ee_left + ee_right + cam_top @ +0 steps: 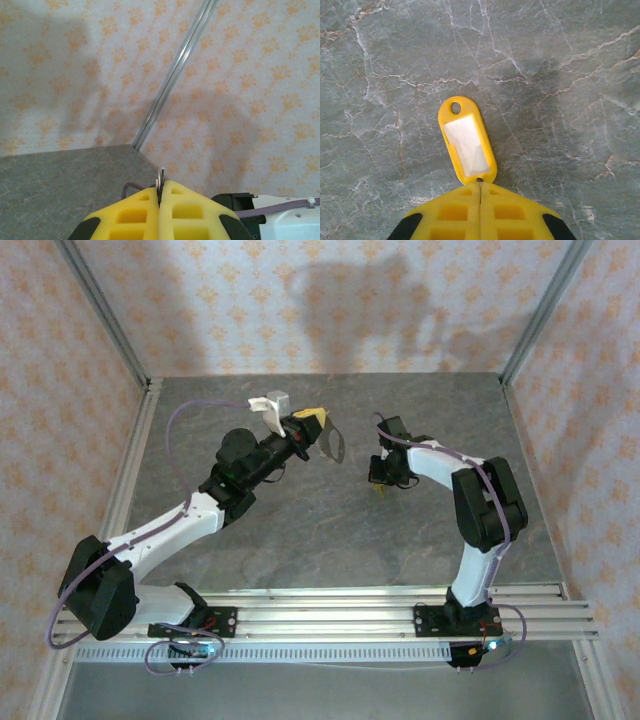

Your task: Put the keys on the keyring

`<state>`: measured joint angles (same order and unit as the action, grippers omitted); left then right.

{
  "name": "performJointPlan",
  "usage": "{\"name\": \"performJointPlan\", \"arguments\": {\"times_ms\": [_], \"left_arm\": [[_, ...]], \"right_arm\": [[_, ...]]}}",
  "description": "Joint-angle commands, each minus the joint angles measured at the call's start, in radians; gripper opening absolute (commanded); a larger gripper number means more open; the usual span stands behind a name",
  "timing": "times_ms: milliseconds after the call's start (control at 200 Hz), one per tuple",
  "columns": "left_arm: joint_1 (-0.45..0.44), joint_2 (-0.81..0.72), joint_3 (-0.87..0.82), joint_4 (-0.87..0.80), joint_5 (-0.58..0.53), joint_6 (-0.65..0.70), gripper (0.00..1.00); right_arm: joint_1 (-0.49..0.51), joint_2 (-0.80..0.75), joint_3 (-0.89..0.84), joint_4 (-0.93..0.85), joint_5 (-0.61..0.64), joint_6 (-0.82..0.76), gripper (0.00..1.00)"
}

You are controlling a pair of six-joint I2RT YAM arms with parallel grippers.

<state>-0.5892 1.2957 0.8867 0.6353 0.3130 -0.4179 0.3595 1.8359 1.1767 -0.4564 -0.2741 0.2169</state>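
Note:
The keyring (333, 440) is a thin grey wire ring that juts out to the right from my left gripper (314, 426), raised over the back middle of the table. In the left wrist view the yellow pads are shut on the keyring's (160, 176) edge at my left gripper's tip (160, 189). The key (467, 140) looks like a small yellow tag with a white label and a hole at its far end. My right gripper (480, 186) is shut on the key's near end, low over the grey table (570, 100). From above, the key (380, 491) shows just under my right gripper (379, 480).
The grey stone-patterned tabletop (330, 540) is bounded by metal rails and patterned walls (300, 300). A purple cable (190, 410) loops beside the left arm. The two grippers stand well over a hand's width apart.

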Motion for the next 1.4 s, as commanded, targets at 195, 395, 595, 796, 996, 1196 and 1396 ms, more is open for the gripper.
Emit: {"name": "performJointPlan", "arguments": {"times_ms": [195, 395, 595, 796, 996, 1196, 1396], "left_arm": [[0.006, -0.008, 0.032, -0.011, 0.07, 0.04, 0.0], [0.006, 0.017, 0.077, -0.016, 0.146, 0.073, 0.0], [0.006, 0.058, 0.146, -0.039, 0.245, 0.098, 0.0], [0.006, 0.084, 0.183, -0.033, 0.308, 0.098, 0.0], [0.004, 0.088, 0.191, -0.034, 0.334, 0.097, 0.0], [0.0, 0.088, 0.202, -0.049, 0.36, 0.099, 0.0], [-0.012, 0.09, 0.217, -0.069, 0.371, 0.108, 0.0]], "right_arm": [[-0.024, -0.427, -0.06, 0.054, -0.098, 0.095, 0.0], [-0.074, -0.629, -0.081, 0.161, -0.317, 0.21, 0.0], [-0.088, -0.754, -0.082, 0.238, -0.43, 0.295, 0.0], [-0.088, -0.822, -0.113, 0.346, -0.499, 0.349, 0.0], [-0.089, -0.846, -0.124, 0.419, -0.559, 0.386, 0.0], [-0.079, -0.846, -0.103, 0.456, -0.588, 0.413, 0.0], [-0.041, -0.837, -0.066, 0.458, -0.585, 0.412, 0.0]]}}
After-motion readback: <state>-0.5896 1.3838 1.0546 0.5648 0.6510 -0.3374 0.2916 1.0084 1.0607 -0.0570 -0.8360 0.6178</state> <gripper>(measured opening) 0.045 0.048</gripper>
